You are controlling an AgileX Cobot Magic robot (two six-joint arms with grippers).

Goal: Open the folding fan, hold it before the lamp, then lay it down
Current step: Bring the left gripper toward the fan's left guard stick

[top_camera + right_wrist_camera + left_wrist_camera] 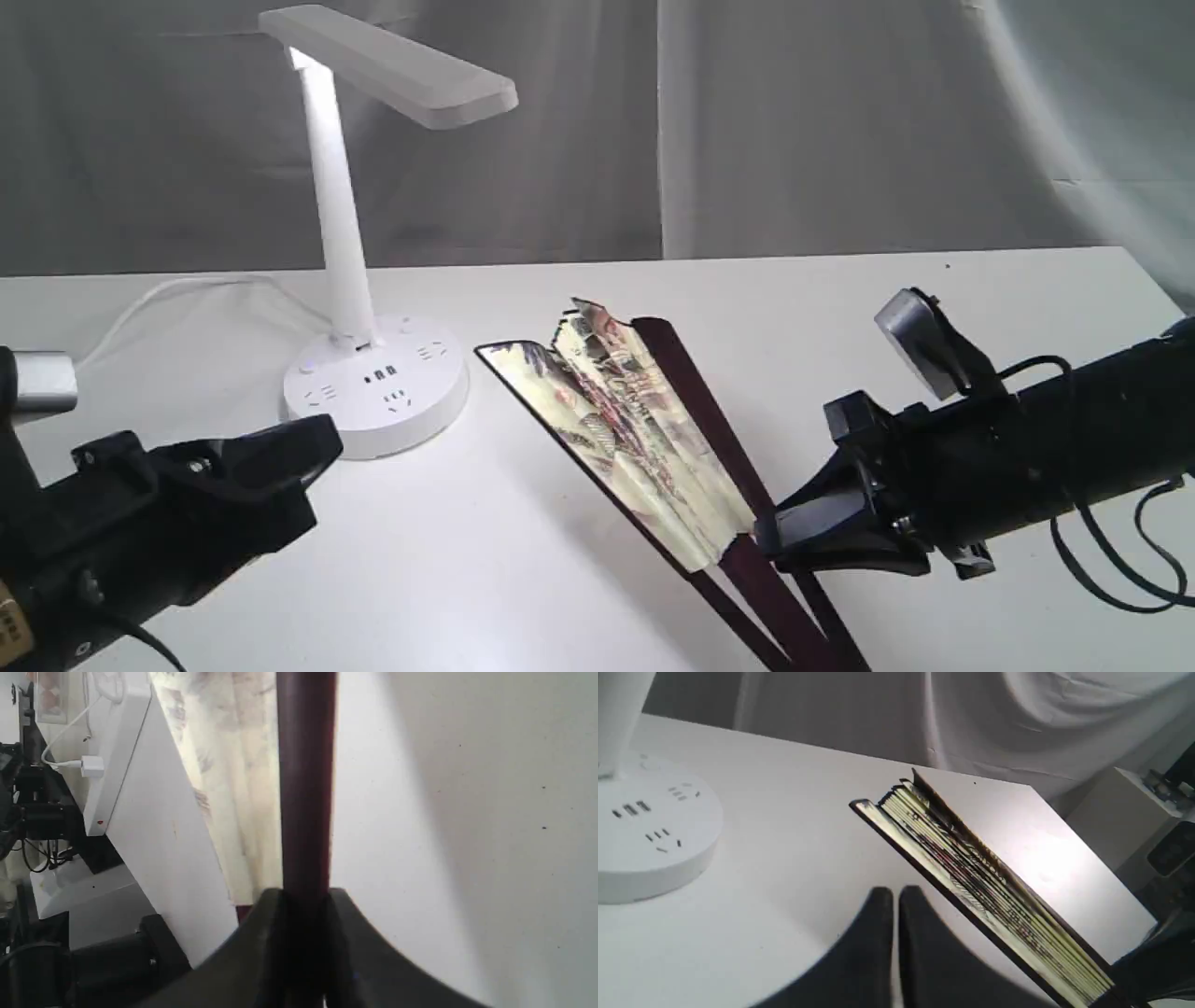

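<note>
Only partly opened: the folding fan, some pleats of the painted cream leaf spread between dark maroon ribs. Placed to the right of the lamp and apart from its round base, above the white table, far end pointing toward the grey curtain at the back, shadow on the table beneath. Clamped on one outer maroon rib, just below the leaf: the right gripper, jaws narrow around the wood. On the left side, the left gripper, closed tight and holding nothing, well above the table near the lamp base, apart from fan and lamp. Lamp upright, flat bar head on top, white cord leaving behind the base.
</note>
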